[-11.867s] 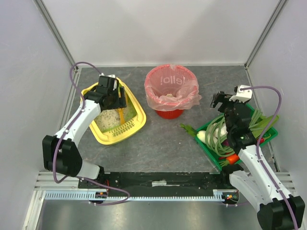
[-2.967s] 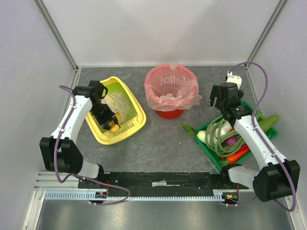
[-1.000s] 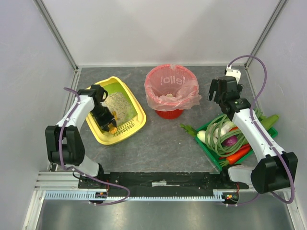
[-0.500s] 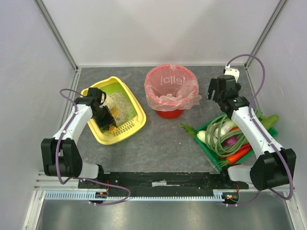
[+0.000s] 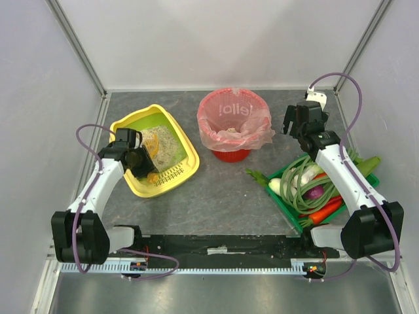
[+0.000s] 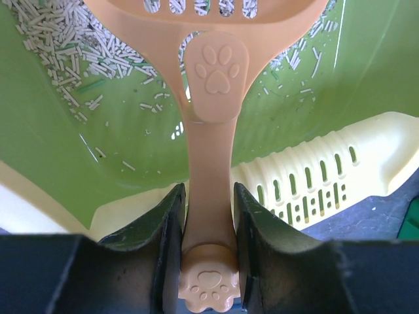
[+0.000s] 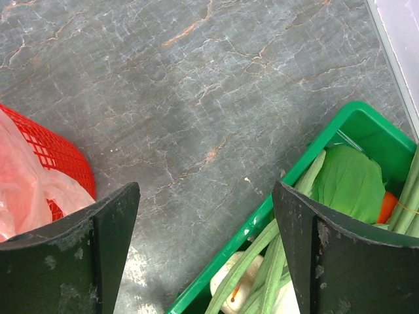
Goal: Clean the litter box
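Observation:
The litter box is a yellow tray with green inner walls and pale litter, standing at the left of the table. My left gripper reaches into it from the near-left side. In the left wrist view my left gripper is shut on the handle of an orange slotted scoop with paw prints. The scoop's head lies ahead over the green floor and scattered litter, and the slotted rim is at the right. My right gripper hangs open over bare table, holding nothing.
A round red bin with a pink bag stands at the middle back; its edge shows left of my right gripper. A green tray of vegetables sits at the right, and its rim runs under the right finger.
My left arm has drawn back toward the near-left, its elbow swinging down, with the scoop still held inside the box. The right arm has hardly moved.

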You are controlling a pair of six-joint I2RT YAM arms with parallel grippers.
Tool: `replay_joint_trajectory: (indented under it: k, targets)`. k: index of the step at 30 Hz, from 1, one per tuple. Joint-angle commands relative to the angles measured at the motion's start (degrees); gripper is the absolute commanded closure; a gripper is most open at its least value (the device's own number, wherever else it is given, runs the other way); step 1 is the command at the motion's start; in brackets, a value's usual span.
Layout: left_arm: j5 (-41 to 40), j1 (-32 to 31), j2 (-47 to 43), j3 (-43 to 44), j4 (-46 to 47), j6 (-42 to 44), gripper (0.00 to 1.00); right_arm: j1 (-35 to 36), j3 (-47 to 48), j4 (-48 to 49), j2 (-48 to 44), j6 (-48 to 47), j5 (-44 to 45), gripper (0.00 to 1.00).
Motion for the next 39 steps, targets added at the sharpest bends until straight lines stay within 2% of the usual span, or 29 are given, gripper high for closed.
replay_joint_trajectory:
  k: [1, 8, 11, 13, 17, 27, 29, 31, 32, 35, 39]
  targets:
    - [-1.02, -0.79, -4.55, -1.45, 5.00, 4.74, 0.98, -0.06, 2.23, 1.84, -0.50, 1.08, -0.22, 0.10]
    - [-3.31, -2.55, -5.87, -0.58, 3.16, 11.60, 0.98, -0.06, 1.97, 2.19, -0.49, 1.25, -0.57, 0.10]
    - [-3.49, -2.46, -5.62, -0.05, 2.98, 10.12, 0.98, -0.06, 1.62, 2.45, -0.93, 1.43, -0.66, 0.10]
    - [-0.59, -2.64, -5.00, 0.04, 2.89, 8.19, 0.98, -0.06, 1.09, 2.63, -1.37, 1.52, -0.66, 0.10]
    - [-7.44, -12.56, -2.81, 3.72, -1.40, 8.01, 0.98, -0.06, 0.74, 2.63, -1.90, 1.52, -0.57, 0.10]
    - [-1.83, -11.17, -5.96, -4.00, 1.75, -7.11, 0.98, -0.06, 2.06, 2.28, -2.69, 1.08, -1.63, 0.10]
    - [-1.90, -13.17, -5.09, -3.04, 0.71, -4.67, 0.98, -0.06, 1.53, 2.28, -3.30, 1.26, -1.28, 0.10]
    - [-6.11, -14.50, -3.07, 0.37, -2.98, -1.68, 0.98, -0.06, 0.83, 2.37, -3.40, 1.69, -1.19, 0.10]
    - [-7.08, -13.29, -2.97, 0.83, -4.73, -1.40, 0.98, -0.06, 0.83, 2.37, -3.48, 1.61, -1.27, 0.10]
    - [-3.58, -9.85, -5.34, -1.01, -2.22, -1.23, 0.98, -0.06, 0.56, 2.46, -3.83, 2.31, -1.54, 0.10]
    - [-5.16, -11.35, -5.17, 0.04, -3.86, 0.89, 0.98, -0.06, -0.40, 2.98, -4.45, 3.10, -0.92, 0.10]
